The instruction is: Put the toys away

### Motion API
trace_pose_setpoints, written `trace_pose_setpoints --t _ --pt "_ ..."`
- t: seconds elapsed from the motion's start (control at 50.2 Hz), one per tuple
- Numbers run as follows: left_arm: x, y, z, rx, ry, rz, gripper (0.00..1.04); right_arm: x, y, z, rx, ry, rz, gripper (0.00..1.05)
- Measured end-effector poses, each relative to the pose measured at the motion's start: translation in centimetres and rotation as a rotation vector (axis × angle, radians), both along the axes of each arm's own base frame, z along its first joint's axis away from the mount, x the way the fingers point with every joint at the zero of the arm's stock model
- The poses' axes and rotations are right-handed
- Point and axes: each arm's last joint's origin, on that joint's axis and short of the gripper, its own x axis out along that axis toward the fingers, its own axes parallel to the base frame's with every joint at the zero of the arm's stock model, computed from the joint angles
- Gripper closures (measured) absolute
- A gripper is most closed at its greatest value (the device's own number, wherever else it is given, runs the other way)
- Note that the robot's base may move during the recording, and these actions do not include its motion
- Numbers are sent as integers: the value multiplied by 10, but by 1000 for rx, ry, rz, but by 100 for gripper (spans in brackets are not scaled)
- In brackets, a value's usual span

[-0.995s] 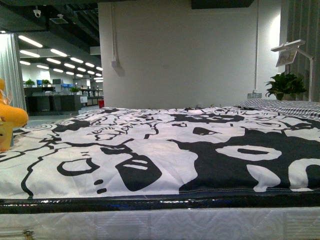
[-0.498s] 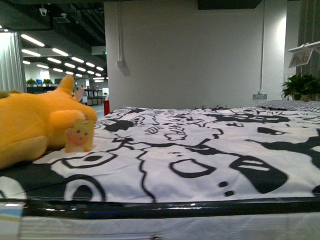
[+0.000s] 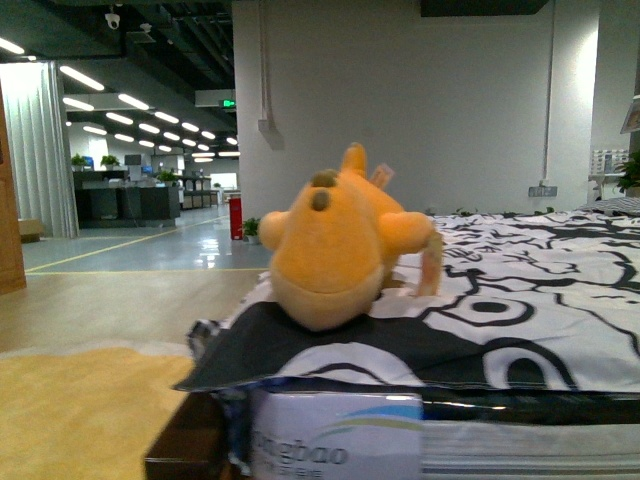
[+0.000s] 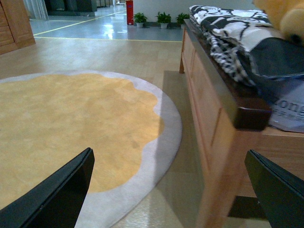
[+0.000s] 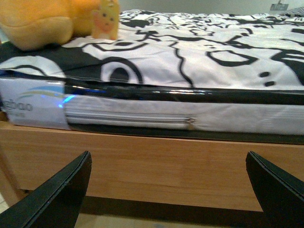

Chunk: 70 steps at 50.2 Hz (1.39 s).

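The orange-yellow plush toy (image 3: 335, 245) lies on the near corner of the bed, on the black-and-white cover (image 3: 520, 320), with a pale tag hanging at its side. It also shows in the right wrist view (image 5: 47, 21) and just at the edge of the left wrist view (image 4: 285, 16). My left gripper (image 4: 173, 190) is open and empty, low over the floor beside the bed's wooden corner. My right gripper (image 5: 168, 190) is open and empty, facing the bed's wooden side rail below the mattress. Neither gripper shows in the front view.
The wooden bed frame (image 4: 216, 104) stands close to my left gripper. A round yellow rug (image 4: 61, 123) with a grey border lies on the floor beside the bed. A wooden cabinet (image 4: 14, 21) stands at the far side. An open hall lies beyond.
The front view has swung left along the bed. The plush toy moved from the left edge of the picture to its middle, and the bed's corner and the floor have come into view.
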Motion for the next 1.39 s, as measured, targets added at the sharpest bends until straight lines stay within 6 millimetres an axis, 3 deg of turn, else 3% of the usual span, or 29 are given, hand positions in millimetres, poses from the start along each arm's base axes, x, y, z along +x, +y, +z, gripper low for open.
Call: trace_pose_setpoints --t 0.956,1.035,1.155,1.254,1.393 --pt "0 0 0 0 2 0 6 0 0 0 0 0 0 6" --pt "0 0 0 0 2 0 6 2 -1 2 33 -7 83 6" --pt "0 0 0 0 2 0 6 8 -13 18 94 -43 189 6" --pt "0 0 0 0 2 0 6 22 -23 53 91 -120 154 6" --pt "0 0 0 0 2 0 6 44 -22 88 87 -163 157 6"
